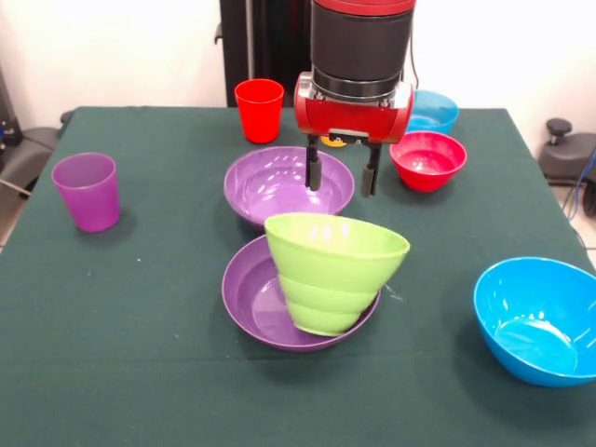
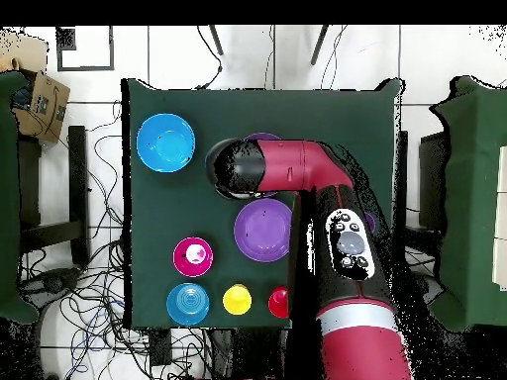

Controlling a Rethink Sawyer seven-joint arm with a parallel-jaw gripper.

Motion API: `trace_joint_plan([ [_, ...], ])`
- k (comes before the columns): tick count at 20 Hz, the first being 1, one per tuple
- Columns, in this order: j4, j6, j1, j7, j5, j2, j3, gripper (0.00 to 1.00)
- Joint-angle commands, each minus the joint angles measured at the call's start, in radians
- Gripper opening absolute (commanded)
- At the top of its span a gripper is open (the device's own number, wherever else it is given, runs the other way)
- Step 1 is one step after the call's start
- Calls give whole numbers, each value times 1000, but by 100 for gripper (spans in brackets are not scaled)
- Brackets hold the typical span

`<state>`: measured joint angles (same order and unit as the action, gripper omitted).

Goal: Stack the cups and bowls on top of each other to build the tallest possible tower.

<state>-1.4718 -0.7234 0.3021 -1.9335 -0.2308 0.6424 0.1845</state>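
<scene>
Jaws (image 1: 342, 174) hang parted and empty; below them a tilted green bowl (image 1: 331, 270) sits in a purple bowl (image 1: 256, 303), open worktop (image 1: 140, 354) around.

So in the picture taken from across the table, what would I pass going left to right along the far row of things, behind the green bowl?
Purple cup → red cup → purple bowl, with the open claw hanging in front of its right part → small red bowl. The light blue bowl sits behind the red one, so its place is unclear.
</scene>
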Motion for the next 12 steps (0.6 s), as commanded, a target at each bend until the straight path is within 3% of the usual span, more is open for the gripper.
trace_joint_plan([
  [1, 36, -67, -19, -82, 21, -52, 12, 100],
  [12, 54, -102, -11, -65, 42, -41, 14, 100],
])
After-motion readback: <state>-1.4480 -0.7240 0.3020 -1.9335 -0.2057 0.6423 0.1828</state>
